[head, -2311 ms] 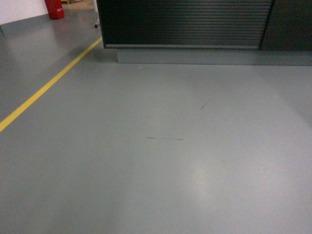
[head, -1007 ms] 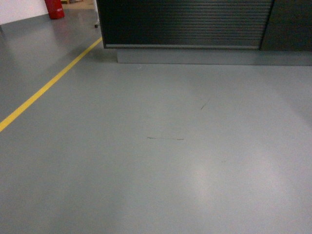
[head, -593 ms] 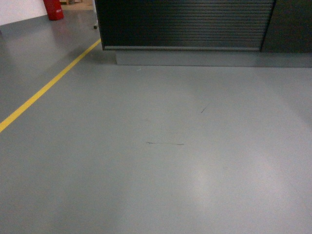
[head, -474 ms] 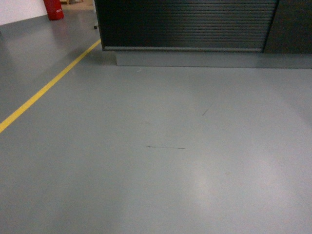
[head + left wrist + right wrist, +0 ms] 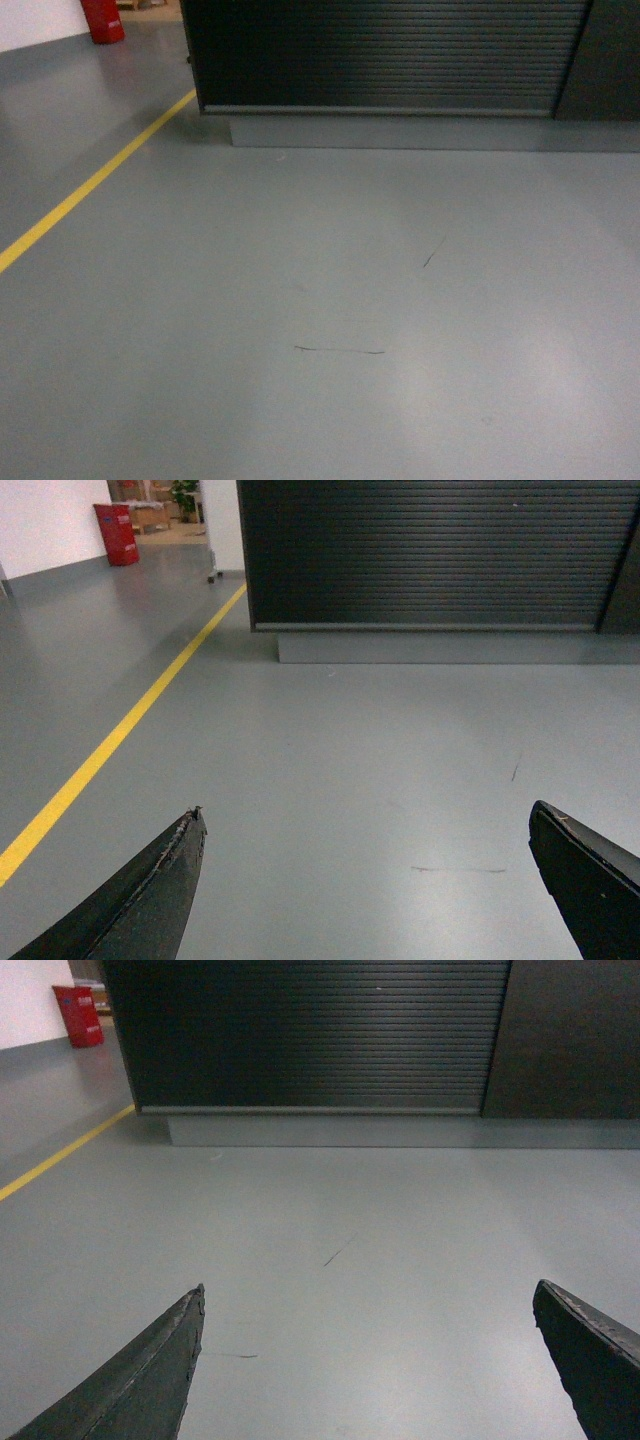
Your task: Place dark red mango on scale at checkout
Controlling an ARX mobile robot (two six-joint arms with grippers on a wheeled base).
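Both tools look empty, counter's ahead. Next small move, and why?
Probably keep rolling the base straight toward the checkout. Only its ribbed front and grey plinth show, across bare grey floor, so its top is out of view; neither mango nor scale is visible in any view. The left tool and right tool are open and empty, so nothing can be grasped yet.

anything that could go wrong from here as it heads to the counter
1. Both grippers, left and right, have their jaws wide apart with nothing between them, and no mango or scale shows in any view, so the fruit may yet need fetching.
2. The grey plinth under the black counter lies straight ahead; driving on too far could bump the base into it.
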